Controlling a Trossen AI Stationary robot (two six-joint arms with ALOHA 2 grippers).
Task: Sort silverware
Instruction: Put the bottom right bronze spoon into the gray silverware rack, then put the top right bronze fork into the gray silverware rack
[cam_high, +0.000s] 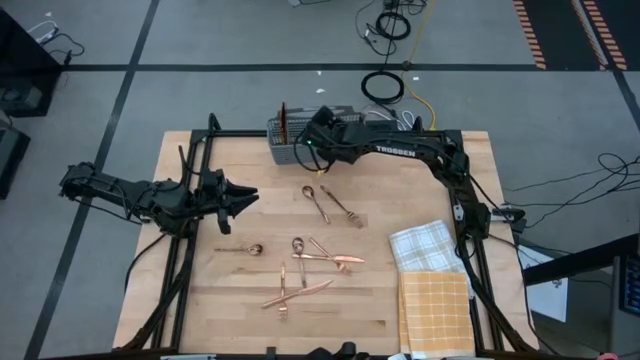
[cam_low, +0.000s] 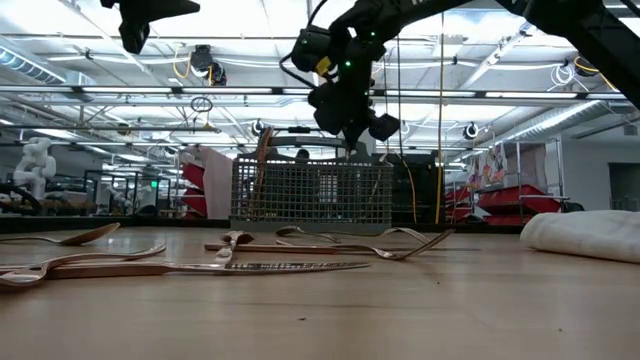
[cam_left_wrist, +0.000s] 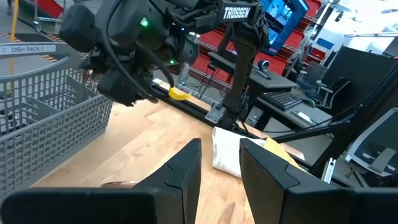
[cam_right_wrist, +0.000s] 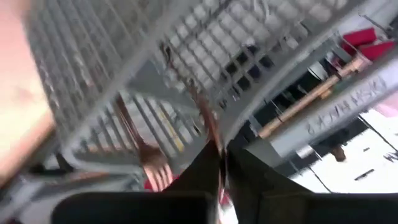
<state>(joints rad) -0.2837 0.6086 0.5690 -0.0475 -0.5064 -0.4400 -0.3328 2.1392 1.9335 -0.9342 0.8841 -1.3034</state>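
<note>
The left gripper (cam_high: 248, 193) hung over the left part of the wooden table (cam_high: 200, 300), raised clear of the surface, pointing toward the middle. Its fingers (cam_left_wrist: 186, 168) stood apart with a narrow gap between them and nothing in it.

On the table ahead of that gripper, a copper spoon (cam_high: 243, 250) lay alone on the boards. Just right of it a loose group of silverware (cam_high: 322, 257) lay near the table's middle, with a knife (cam_high: 300, 292) and a fork (cam_high: 282, 290) crossed over each other toward the near edge. Farther back, a spoon and fork pair (cam_high: 330, 205) lay side by side, apart from the group.

The grey mesh caddy (cam_high: 290, 143) stood at the far edge of the table, left of centre, with some upright copper pieces (cam_high: 283, 122) already standing in its left end. The right gripper (cam_high: 318, 150) was directly over the caddy's right part, pointing down into it. In the right wrist view its fingers (cam_right_wrist: 205, 171) were nearly together on a thin copper utensil (cam_right_wrist: 205, 127), whose length ran down among the caddy's wire compartments; which compartment could not be determined.

At the right of the table, a white checked cloth (cam_high: 425, 247) lay beside a yellow checked cloth (cam_high: 435, 310), the two touching.
</note>
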